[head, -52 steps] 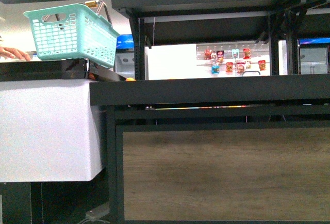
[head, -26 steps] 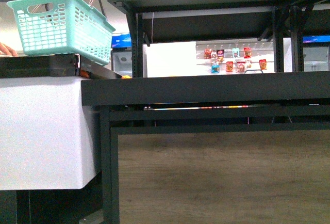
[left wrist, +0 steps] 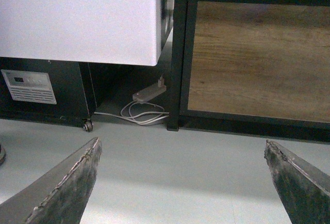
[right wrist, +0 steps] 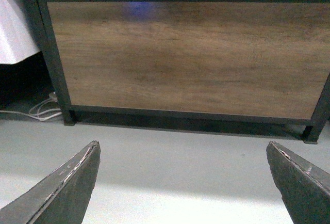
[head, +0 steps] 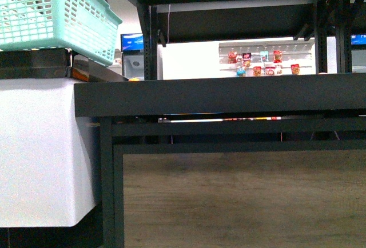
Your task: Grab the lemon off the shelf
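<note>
- Premises: retail shop.
- Black tiered display stand (head: 217, 96) with a wood-grain front panel.
- Teal shopping basket (head: 51, 22) above a white cabinet (head: 37, 151), beside the stand's left edge.
- Small snack packets (head: 264, 65) hanging in rows behind.

Basket (head: 54, 16) atop the cabinet (head: 37, 156) just left of the shelf (head: 229, 96), hanging packets (head: 264, 65) well behind it.

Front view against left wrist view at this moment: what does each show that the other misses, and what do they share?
Only the front view: the teal basket above the white counter, the upper tiers of the shelf, and hanging snack packets behind. Only the left wrist view: the open left gripper, the grey floor, a power strip with coiled cable, and a caster wheel. Both: the shelf's wood-grain panel and the white counter's side.
</note>
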You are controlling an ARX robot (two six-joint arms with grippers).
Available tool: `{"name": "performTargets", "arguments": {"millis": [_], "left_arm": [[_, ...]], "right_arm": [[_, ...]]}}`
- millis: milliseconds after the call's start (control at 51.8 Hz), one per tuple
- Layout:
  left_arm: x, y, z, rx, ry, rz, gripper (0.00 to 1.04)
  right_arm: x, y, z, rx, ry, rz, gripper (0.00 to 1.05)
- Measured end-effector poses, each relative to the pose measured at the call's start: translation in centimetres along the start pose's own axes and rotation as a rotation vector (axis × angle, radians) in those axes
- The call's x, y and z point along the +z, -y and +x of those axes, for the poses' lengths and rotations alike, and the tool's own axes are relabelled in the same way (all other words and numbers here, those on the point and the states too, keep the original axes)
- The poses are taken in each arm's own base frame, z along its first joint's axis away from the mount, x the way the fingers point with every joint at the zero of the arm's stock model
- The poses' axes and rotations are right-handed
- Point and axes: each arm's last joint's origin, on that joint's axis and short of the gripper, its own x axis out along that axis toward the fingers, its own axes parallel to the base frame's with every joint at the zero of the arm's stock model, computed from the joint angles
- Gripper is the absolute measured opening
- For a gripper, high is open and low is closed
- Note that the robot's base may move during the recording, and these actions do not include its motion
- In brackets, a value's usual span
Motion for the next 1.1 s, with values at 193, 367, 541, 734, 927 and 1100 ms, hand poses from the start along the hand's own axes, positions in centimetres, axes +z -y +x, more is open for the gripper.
{"name": "performTargets", "arguments": {"millis": [193,367,541,734,927,1100], "left_arm": [[0.0,0.0,0.0,0.0,0.0,0.0,0.97],[0.0,0.0,0.0,0.0,0.0,0.0,0.97],[0.0,0.0,0.0,0.0,0.0,0.0,0.97],[-0.01,0.0,0.0,0.0,0.0,0.0,0.97],[0.0,0.0,0.0,0.0,0.0,0.0,0.97],[0.0,0.0,0.0,0.0,0.0,0.0,0.97]], "right_arm": [[0.0,0.0,0.0,0.0,0.0,0.0,0.97],[0.0,0.0,0.0,0.0,0.0,0.0,0.97],[0.0,0.0,0.0,0.0,0.0,0.0,0.97],[0.0,0.0,0.0,0.0,0.0,0.0,0.97],[0.0,0.0,0.0,0.0,0.0,0.0,0.97],[0.0,0.0,0.0,0.0,0.0,0.0,0.97]]}}
